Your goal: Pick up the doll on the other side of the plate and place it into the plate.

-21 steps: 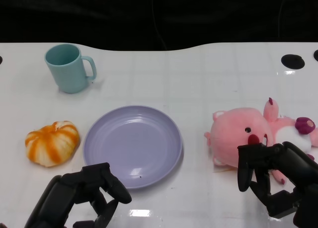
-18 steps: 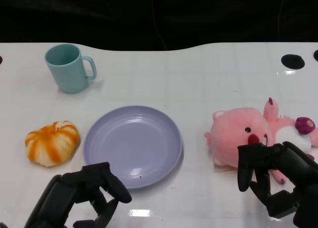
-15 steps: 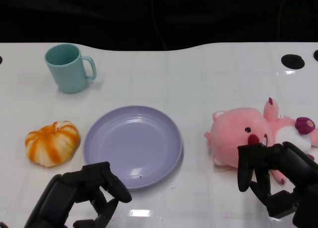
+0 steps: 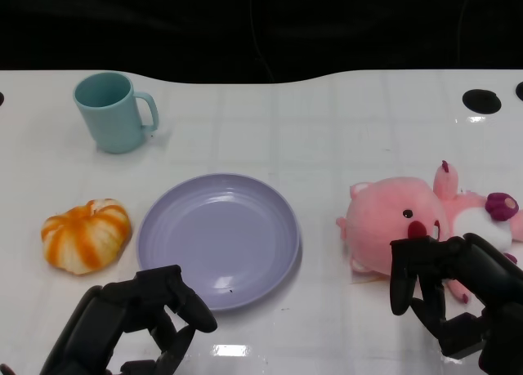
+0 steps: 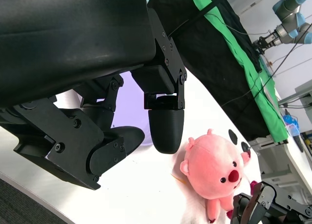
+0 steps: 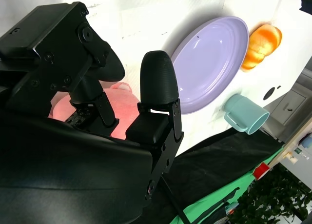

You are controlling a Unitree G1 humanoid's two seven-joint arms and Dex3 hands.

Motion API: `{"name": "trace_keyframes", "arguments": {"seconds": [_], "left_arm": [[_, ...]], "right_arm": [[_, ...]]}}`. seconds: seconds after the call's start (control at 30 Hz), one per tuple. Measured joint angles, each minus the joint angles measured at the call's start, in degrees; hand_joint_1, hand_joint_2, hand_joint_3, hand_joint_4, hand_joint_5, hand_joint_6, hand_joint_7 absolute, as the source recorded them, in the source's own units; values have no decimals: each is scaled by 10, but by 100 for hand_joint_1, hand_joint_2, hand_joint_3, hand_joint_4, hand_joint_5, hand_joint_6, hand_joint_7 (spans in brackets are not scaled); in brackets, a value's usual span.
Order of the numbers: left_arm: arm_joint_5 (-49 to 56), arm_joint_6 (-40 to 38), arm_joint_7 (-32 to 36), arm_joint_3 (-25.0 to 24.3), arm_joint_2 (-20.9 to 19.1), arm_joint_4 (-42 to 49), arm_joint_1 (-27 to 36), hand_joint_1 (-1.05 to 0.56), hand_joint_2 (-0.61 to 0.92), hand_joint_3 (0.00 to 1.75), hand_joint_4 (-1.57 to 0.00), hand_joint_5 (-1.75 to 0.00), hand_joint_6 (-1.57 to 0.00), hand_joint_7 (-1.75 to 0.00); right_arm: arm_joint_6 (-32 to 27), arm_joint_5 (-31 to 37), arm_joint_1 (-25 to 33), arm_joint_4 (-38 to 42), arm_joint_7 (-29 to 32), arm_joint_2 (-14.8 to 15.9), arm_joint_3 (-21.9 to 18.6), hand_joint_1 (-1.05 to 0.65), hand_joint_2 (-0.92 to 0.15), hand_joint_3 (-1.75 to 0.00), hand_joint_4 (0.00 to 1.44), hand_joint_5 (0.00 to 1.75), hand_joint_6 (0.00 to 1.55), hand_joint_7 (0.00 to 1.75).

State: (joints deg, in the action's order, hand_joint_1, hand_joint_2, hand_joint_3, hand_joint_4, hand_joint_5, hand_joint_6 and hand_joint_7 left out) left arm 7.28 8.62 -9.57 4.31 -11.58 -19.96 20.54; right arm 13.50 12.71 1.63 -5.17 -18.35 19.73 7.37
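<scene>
A pink plush doll (image 4: pixel 396 224) lies on the white table, right of the lilac plate (image 4: pixel 216 240). An orange-and-white bread roll (image 4: pixel 86 234) lies left of the plate. My right hand (image 4: pixel 453 297) hovers just in front of the pink doll, overlapping its near side, fingers apart and holding nothing. My left hand (image 4: pixel 135 322) sits at the plate's near left edge, fingers loosely bent and empty. The left wrist view shows the pink doll (image 5: pixel 214 168) beyond my fingers (image 5: pixel 163 126). In the right wrist view the pink doll (image 6: pixel 122 107) lies under the fingers, with the plate (image 6: pixel 209 63) beyond.
A teal mug (image 4: pixel 113 112) stands at the back left, handle to the right. Black round holes (image 4: pixel 481 100) mark the table's far right. The table's back edge meets a dark backdrop. White tabletop lies between mug, plate and pink doll.
</scene>
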Motion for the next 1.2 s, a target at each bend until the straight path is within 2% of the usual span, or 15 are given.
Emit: {"name": "trace_keyframes", "arguments": {"seconds": [0.33, 0.43, 0.47, 0.5, 0.57, 0.6, 0.63, 0.7, 0.73, 0.8, 0.83, 0.93, 1.2], "left_arm": [[0, 0, 0, 2, 0, 1, -1, -6, 54, 107, -79, -150, -82, -112], [0, 1, 0, 2, 0, 4, -1, -7, 54, 107, -79, -150, -83, -112], [0, 1, 0, 2, 0, 4, -1, -7, 54, 107, -79, -150, -83, -112], [0, 1, 0, 2, 0, 4, -1, -6, 54, 107, -79, -150, -83, -112], [0, 1, 0, 2, 0, 4, -2, -6, 54, 107, -79, -150, -82, -113], [0, 1, 0, 2, 0, 4, -2, -6, 54, 107, -79, -150, -82, -113], [0, 1, 0, 2, 0, 4, -2, -6, 54, 107, -79, -150, -82, -113], [0, 1, 0, 2, 0, 4, -2, -6, 54, 107, -79, -150, -82, -113], [0, 1, 0, 2, 0, 4, -2, -6, 54, 108, -79, -150, -82, -113], [0, 1, 0, 2, 0, 4, -2, -6, 53, 108, -79, -150, -82, -113], [0, 1, 0, 2, 0, 4, -2, -6, 53, 108, -79, -150, -82, -113], [0, 1, 0, 2, 0, 5, -2, -5, 54, 108, -79, -150, -82, -114], [0, 1, 0, 2, -1, 5, -3, -6, 55, 107, -78, -149, -81, -113]], "right_arm": [[0, 0, -1, 1, 0, 0, 0, 6, -31, -141, 89, 175, 80, 149], [0, 0, -1, 1, 3, 0, 0, 7, -33, -137, 84, 174, 79, 138], [-1, 0, -1, 1, 4, -1, 0, 8, -34, -134, 80, 165, 77, 131], [-1, -2, -1, 1, 6, -2, -1, 9, -36, -127, 79, 147, 76, 116], [-1, -10, -1, 1, 14, -10, -4, 10, -37, -122, 80, 134, 77, 104], [0, -13, -1, 1, 16, -14, -5, 8, -41, -112, 78, 126, 75, 95], [3, -13, -1, 2, 20, -16, -8, 3, -49, -92, 75, 115, 72, 79], [10, -13, -2, 4, 26, -16, -13, -2, -58, -69, 69, 106, 69, 63], [11, -12, -4, 5, 29, -16, -16, -8, -67, -48, 62, 95, 63, 49], [8, -11, -9, 3, 34, -16, -20, -18, -79, -22, 52, 83, 55, 34], [6, -8, -11, 1, 36, -16, -22, -24, -83, -16, 46, 78, 51, 28], [-11, 19, -17, -12, 41, -9, -23, -40, -89, -4, 28, 62, 37, 14], [-32, 89, -31, -35, 50, 28, -32, -57, -86, 0, 1, 41, 19, 1]]}}
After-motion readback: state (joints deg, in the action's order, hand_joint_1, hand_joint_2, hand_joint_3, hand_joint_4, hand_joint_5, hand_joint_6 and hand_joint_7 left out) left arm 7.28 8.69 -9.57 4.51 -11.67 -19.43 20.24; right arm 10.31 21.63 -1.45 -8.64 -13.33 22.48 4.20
